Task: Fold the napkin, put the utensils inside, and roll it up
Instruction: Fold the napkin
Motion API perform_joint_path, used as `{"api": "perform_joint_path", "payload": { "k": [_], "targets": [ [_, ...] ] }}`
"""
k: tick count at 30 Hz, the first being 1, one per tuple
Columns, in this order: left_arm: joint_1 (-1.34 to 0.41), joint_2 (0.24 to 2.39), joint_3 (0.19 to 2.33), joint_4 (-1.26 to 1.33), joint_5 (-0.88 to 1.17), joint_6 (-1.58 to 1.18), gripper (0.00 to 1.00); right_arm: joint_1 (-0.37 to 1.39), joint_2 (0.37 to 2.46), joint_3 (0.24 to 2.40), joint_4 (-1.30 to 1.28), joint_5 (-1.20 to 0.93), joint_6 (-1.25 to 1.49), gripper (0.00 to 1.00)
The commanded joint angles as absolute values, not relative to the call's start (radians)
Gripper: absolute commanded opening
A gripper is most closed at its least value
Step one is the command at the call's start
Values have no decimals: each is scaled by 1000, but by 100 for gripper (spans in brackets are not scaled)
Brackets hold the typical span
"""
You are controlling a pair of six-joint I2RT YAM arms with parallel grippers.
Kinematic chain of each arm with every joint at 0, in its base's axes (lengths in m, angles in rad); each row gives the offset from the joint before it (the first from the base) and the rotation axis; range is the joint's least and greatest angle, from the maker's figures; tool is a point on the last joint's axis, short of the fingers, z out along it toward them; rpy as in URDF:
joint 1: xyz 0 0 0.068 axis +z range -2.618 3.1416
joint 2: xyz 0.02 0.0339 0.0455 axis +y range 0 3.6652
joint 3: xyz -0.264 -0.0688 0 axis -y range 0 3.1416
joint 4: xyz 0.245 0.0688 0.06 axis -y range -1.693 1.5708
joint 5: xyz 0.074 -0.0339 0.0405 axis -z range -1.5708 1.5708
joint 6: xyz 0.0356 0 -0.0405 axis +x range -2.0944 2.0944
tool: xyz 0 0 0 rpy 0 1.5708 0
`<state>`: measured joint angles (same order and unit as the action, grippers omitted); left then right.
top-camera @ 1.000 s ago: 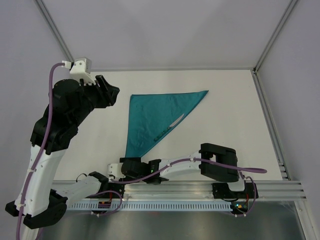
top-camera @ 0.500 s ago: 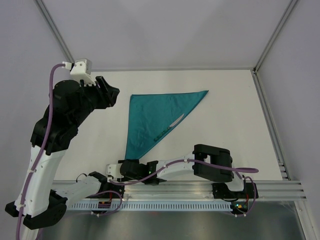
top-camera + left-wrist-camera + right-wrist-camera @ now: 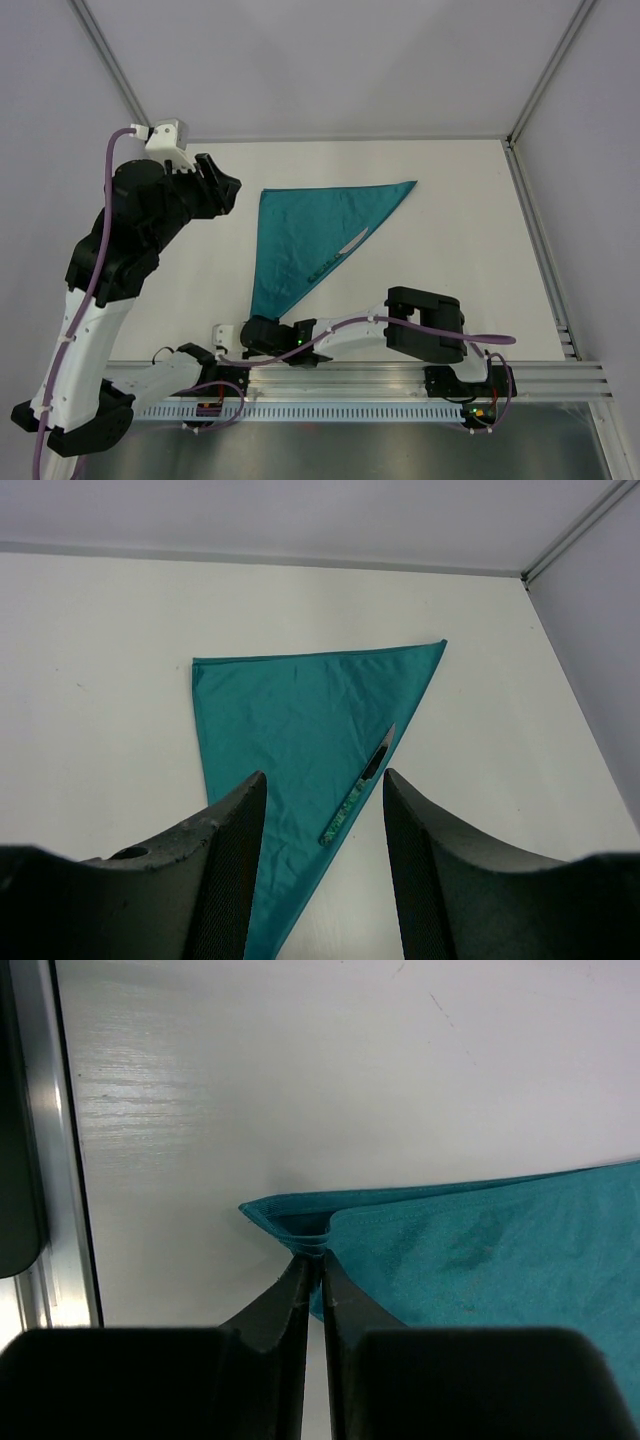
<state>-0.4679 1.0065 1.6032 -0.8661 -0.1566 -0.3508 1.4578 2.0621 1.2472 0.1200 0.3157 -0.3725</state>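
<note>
The teal napkin lies on the white table folded into a triangle, its long edge running from the far right corner to the near left corner. One utensil, slim with a patterned handle, rests on the cloth along that long edge. My right gripper sits low at the near corner, and its fingers are shut on the bunched layers there. My left gripper hovers open, above and to the left of the napkin. Through its fingers I see the napkin and the utensil.
An aluminium rail runs along the table's near edge, close behind the right gripper, and shows again as the rail. A raised metal border lines the right side. White walls enclose the back and sides.
The right gripper has slid slightly left to the napkin's near corner and closed on it, having been open a second ago. The left arm has barely moved.
</note>
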Motion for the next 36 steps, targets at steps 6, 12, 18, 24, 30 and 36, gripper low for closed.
{"api": "perform_joint_path", "payload": {
  "k": [6,12,18,24,30,36],
  "targets": [
    [-469,1025,1603,-851,-135,-321,55,1398,1997,1295,94,339,-316,13],
    [-469,1045,1601,-833,-121,-322,55,1307,1921,1282,49,334,-264,11],
    [-468,1083,1597,-801,-95,-325,55,1178,1847,1289,3,302,-189,11],
    [-469,1127,1591,-769,-68,-327,55,1056,1809,1243,-43,294,-164,9],
    [-469,1163,1557,-723,-32,-336,55,935,1775,1184,-67,278,-163,8],
    [-469,1192,1529,-689,-5,-347,55,807,1743,1131,-60,230,-166,7]
  ]
}}
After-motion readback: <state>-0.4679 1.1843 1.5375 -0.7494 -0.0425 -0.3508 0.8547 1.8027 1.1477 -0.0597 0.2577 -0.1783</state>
